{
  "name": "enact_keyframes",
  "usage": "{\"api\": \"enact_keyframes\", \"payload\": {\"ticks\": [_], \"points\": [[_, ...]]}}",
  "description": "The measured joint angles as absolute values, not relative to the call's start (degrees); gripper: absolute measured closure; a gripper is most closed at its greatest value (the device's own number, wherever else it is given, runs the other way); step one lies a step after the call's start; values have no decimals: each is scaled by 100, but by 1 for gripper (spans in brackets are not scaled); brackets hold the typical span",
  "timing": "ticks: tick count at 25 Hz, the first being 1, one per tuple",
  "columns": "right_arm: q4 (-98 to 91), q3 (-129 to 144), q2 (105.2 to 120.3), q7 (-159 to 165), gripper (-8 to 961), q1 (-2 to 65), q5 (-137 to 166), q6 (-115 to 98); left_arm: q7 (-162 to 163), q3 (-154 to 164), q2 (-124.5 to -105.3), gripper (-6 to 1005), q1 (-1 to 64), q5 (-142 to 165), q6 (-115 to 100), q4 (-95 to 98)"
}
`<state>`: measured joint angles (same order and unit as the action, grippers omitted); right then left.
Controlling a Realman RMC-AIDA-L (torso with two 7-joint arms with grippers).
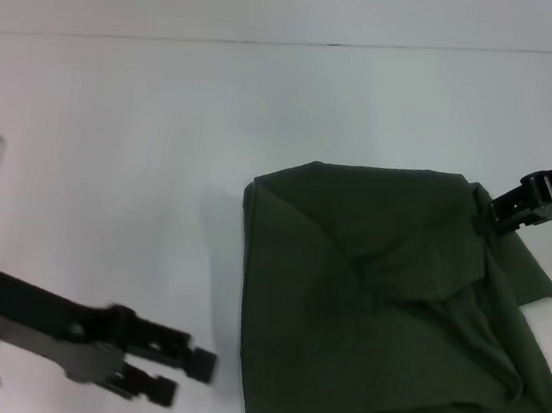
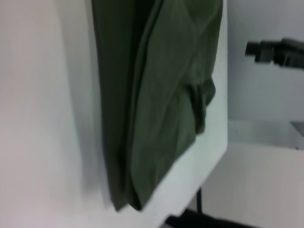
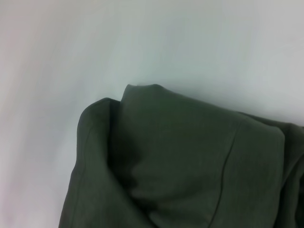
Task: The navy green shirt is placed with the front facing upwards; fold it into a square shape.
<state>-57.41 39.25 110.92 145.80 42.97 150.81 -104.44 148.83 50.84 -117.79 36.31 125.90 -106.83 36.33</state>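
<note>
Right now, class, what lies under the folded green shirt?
The white table shows all around the green shirt. Its lower layers and printed front are covered. The right pincer meets its far corner.

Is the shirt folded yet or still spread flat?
Folded, roughly: the navy green shirt lies as a rumpled, layered near-square, plain fabric up. The right gripper is at its far right corner.

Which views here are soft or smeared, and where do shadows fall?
Head view: the left hand is motion-smeared; the navy green shirt is fairly crisp, with a faint shadow on the table along its left edge. Left wrist view: soft overall, shadow beside the shirt. Right wrist view: soft, folds still readable; the right hand sits at the shirt's far corner.
</note>
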Motion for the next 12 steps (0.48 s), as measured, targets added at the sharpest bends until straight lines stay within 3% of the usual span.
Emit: {"api": "enact_keyframes", "payload": {"ticks": [3,12], "points": [[-5736,3921,11091,14580,585,4297,15081,-10390,14895,5191,-11946,114,3740,12610,-10644,3459],[-5730,3900,11091,14566,585,4275,15082,-10250,14726,5257,-12180,115,3880,12616,-9596,3458]]}}
